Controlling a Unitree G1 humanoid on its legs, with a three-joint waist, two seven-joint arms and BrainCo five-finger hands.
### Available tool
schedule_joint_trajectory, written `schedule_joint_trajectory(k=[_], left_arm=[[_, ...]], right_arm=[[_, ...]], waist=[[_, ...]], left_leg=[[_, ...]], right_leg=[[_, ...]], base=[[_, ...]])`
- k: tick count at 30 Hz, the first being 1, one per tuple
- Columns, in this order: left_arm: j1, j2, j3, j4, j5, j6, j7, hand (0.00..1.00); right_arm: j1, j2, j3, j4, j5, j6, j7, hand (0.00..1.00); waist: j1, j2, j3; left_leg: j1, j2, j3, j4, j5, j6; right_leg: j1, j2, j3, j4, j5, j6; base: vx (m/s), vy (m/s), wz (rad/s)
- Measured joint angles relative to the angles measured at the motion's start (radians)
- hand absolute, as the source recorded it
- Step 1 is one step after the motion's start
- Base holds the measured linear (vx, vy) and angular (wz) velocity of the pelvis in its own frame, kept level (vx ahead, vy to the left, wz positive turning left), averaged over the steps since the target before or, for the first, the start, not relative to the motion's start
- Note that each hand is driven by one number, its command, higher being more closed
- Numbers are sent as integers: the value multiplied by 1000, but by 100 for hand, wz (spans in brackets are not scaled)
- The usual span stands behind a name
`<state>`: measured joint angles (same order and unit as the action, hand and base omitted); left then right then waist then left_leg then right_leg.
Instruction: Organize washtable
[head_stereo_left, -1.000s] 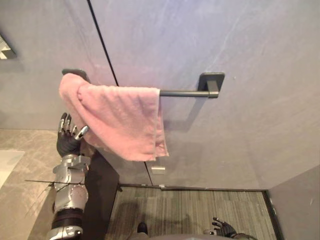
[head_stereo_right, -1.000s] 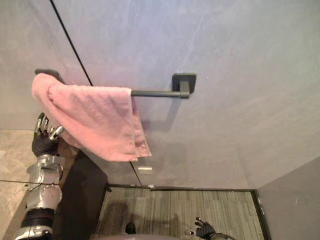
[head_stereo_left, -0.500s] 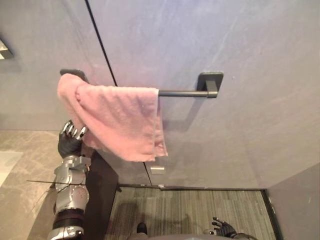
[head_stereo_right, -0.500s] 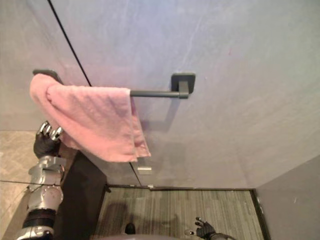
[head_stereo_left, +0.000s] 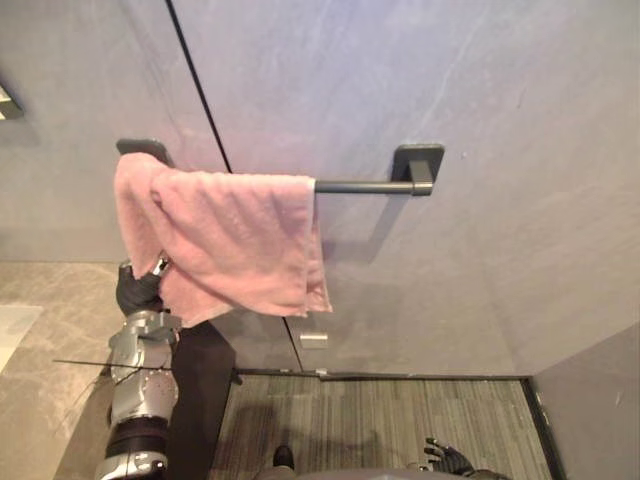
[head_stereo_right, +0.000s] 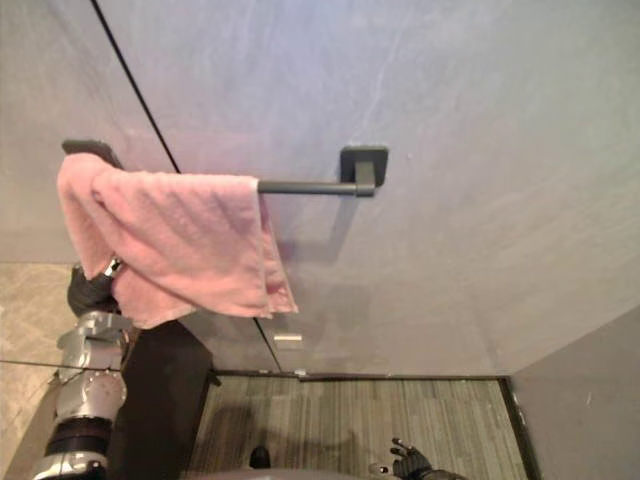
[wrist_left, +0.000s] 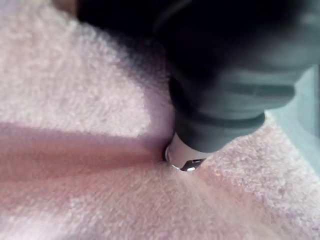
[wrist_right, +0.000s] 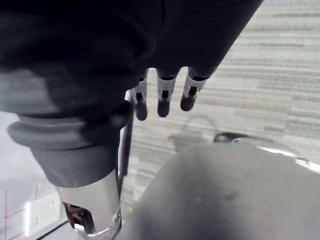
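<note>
At the far left we see a pale, marbled counter (head_stereo_left: 40, 330). Just beside it the left hand (head_stereo_left: 138, 290) reaches up against the lower left edge of the pink towel (head_stereo_left: 235, 235). The cloth covers its fingers, so we cannot tell whether they grip it. In the left wrist view one silver fingertip (wrist_left: 181, 159) presses into the pink pile.

The towel hangs over the left end of a dark towel bar (head_stereo_left: 360, 186) on the grey wall (head_stereo_left: 450, 80), bunched and uneven, its lower hem slanting. The right part of the bar is bare up to its square bracket (head_stereo_left: 418, 165).

Low on the right, the right hand (head_stereo_left: 447, 458) hangs well apart from the towel, above the striped floor (head_stereo_left: 380, 420). Its fingers (wrist_right: 162, 97) are relaxed and hold nothing.
</note>
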<state>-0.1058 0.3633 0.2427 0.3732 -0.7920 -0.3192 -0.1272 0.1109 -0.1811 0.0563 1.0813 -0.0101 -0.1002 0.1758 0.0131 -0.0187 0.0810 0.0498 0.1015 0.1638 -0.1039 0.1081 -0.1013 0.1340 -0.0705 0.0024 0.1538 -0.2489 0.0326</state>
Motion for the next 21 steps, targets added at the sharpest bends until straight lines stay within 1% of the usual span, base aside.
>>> schedule_joint_trajectory(k=[2, 4, 5, 8, 11, 15, 18, 21], left_arm=[[0, 0, 2, -2, 0, 0, 0, 100], [0, 0, 6, -14, -2, 0, 0, 100], [0, 0, 6, -19, -3, 0, 0, 100], [0, 0, 12, -42, -3, 0, -1, 100], [3, -8, 14, -103, -1, -2, -1, 100], [8, -59, -4, -186, 2, -4, -2, 100], [8, -94, -21, -226, 14, -4, -2, 100], [8, -97, -49, -251, 19, -4, -3, 100]], right_arm=[[6, 0, 0, -36, 3, 1, -2, 0], [15, 0, -3, -157, 49, -1, -3, 0], [15, 0, -5, -192, 54, -4, -4, 0], [12, 1, -20, -364, 127, -31, -21, 0], [10, 2, -46, -515, 164, -54, -35, 0], [10, -2, -48, -691, 155, -78, -64, 0], [10, -3, -46, -760, 156, -91, -74, 0], [10, -3, -33, -828, 159, -93, -81, 0]], waist=[[0, 0, 0], [-2, 1, 1], [-1, 1, 1], [0, 2, 1], [0, 1, 1], [-2, 1, 0], [-3, 4, -1], [-4, 7, -4]], left_leg=[[0, 0, 1, 0, 0, 0], [-2, 1, 4, 0, 0, 0], [-3, 1, 5, 0, 0, 0], [-10, 2, 16, 0, -2, 0], [-17, 2, 26, 1, -3, 0], [-22, 3, 29, 8, 5, -3], [-23, 13, 29, 8, 14, -4], [-36, 26, 29, 8, 15, -5]], right_leg=[[-1, 0, 1, 0, 0, 0], [-5, 0, 4, 1, 0, 0], [-7, 0, 6, 2, 0, 0], [-24, 1, 20, 8, 0, 0], [-38, -1, 30, 13, 1, 2], [-49, 0, 40, 26, 4, 2], [-54, 5, 49, 27, 21, -1], [-73, 15, 54, 35, 26, -2]], base=[[0, 0, 0], [0, 0, -4], [0, 0, -8], [3, 0, -11], [10, -1, -9], [28, -11, -7], [-14, -17, -6], [-44, -15, -6]])
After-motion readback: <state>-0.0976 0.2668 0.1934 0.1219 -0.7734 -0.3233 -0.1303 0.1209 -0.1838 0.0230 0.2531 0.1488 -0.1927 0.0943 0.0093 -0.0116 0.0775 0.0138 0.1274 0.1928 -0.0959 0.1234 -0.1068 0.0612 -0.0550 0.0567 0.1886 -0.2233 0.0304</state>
